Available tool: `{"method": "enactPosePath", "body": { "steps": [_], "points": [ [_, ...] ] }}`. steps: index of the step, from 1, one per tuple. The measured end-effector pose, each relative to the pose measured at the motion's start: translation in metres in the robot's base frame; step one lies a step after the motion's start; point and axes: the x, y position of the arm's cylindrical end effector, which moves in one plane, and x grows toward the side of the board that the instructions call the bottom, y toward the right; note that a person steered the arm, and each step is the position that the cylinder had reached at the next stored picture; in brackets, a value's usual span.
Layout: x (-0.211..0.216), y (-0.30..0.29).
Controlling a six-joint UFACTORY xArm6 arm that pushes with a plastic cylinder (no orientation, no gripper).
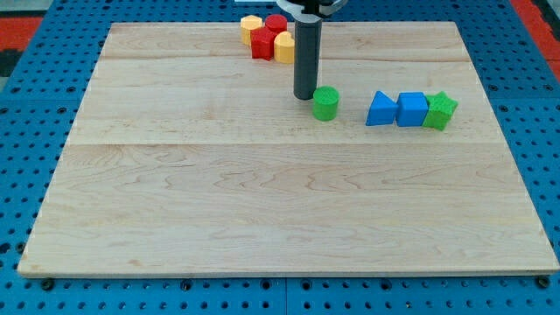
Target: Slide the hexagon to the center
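While the yellow hexagon (251,24) sits at the board's top edge, well up and left of the centre, it forms the left end of a tight cluster. Its six sides are my best reading, since the block is small and seen at a slant. A red cylinder (276,23) stands just to its right, a red block (262,43) of unclear shape lies just below the two, and a second yellow block (284,47) touches that red one on the right. My tip (304,97) rests on the board below and right of this cluster, apart from the hexagon and hard against the left side of a green cylinder (326,103); whether they touch I cannot tell. The arm ends in a plain dark rod (305,57) with nothing to open or close, and it holds no block. Farther right, a blue triangle (380,110), a blue cube (411,109) and a green star (441,111) stand in a close row. The wooden board (219,210) lies on a blue pegboard (22,131).
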Motion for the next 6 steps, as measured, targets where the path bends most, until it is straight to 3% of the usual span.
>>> {"method": "enactPosePath", "body": {
  "steps": [3,4,6],
  "points": [
    [0.002,0.007],
    [-0.030,0.009],
    [-0.141,0.052]
  ]
}}
